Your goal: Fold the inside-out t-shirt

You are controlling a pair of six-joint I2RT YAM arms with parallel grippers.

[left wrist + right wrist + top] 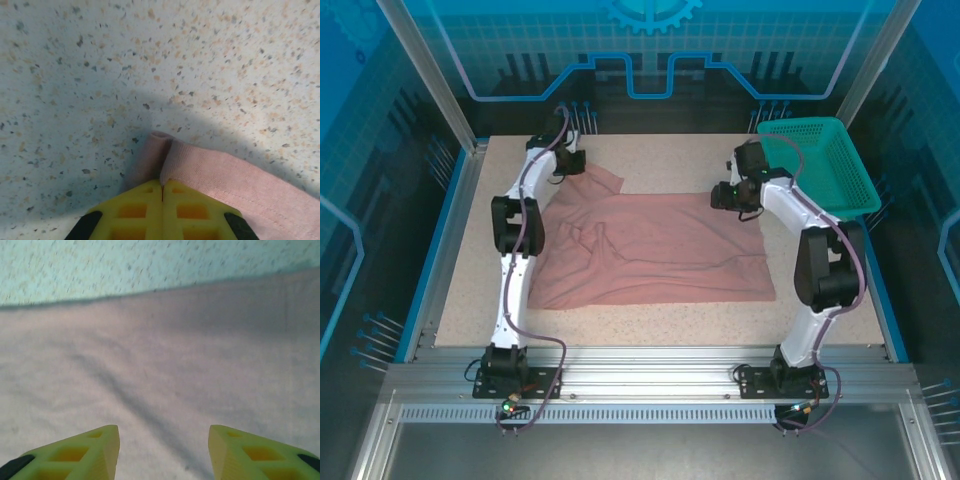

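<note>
The inside-out t-shirt point(660, 250) lies spread in the middle of the counter point(670, 150), mostly flat, with some wrinkles toward its 9 o'clock side. Its far left corner reaches out to about 10 o'clock.

At that corner my left tool point(162, 186) has its two yellow fingers pressed together, and a small fold of the hemmed pink edge is pinched between them. The cloth comes out just in front of the tips and lies on the speckled surface.

My right tool point(163, 432) is over the shirt near its 2 o'clock edge. Its fingers are spread apart with only cloth below them, and they hold nothing. I cannot tell if the tips touch the fabric or hang just above it. The teal basket point(820, 165) stands just beside this arm, at about 1 o'clock on the counter.

I judge the shirt to be light, soft and limp. It will hang and drag when lifted, and it will not keep any shape by itself. A thin layer can slip out of a shallow pinch, so the best hold is on a hem or corner, where the cloth is doubled. For an even fold, my right tool should take the far right corner, matching the left one.
</note>
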